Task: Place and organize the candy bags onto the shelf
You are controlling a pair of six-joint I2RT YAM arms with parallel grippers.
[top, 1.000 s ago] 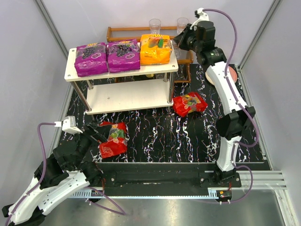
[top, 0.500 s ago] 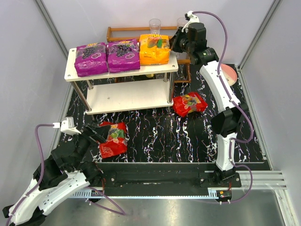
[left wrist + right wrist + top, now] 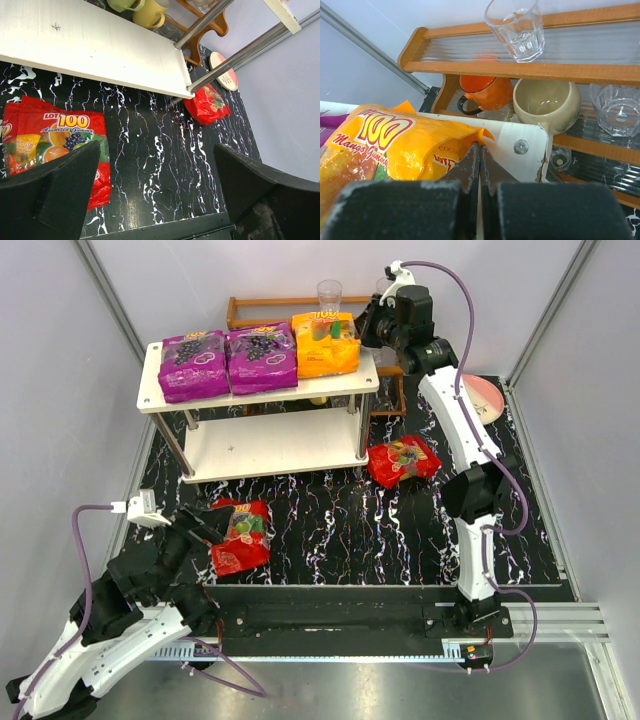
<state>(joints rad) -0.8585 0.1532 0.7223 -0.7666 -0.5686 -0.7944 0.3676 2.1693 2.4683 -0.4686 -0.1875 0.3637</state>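
On the white shelf (image 3: 270,445) the top board carries two purple candy bags (image 3: 193,365) (image 3: 262,355) and an orange one (image 3: 325,343) side by side. My right gripper (image 3: 368,328) is shut, and its tips (image 3: 480,145) touch the right edge of the orange bag (image 3: 385,145) near the board's corner (image 3: 520,155). Two red bags lie on the black marbled table. One (image 3: 241,535) is just ahead of my open left gripper (image 3: 205,530); the other (image 3: 403,461) lies by the shelf's right leg. In the left wrist view the near red bag (image 3: 55,145) sits left of my gripper (image 3: 156,147).
Behind the shelf stands a brown wooden rack (image 3: 270,312) holding clear glasses (image 3: 516,27), an orange mug (image 3: 487,92) and a cream mug (image 3: 547,102). A pink plate (image 3: 487,395) lies at the far right of the table. Grey walls close in both sides.
My right gripper has moved left against the orange bag, and the bag has slid a little left on the top board. The left arm has stayed still.
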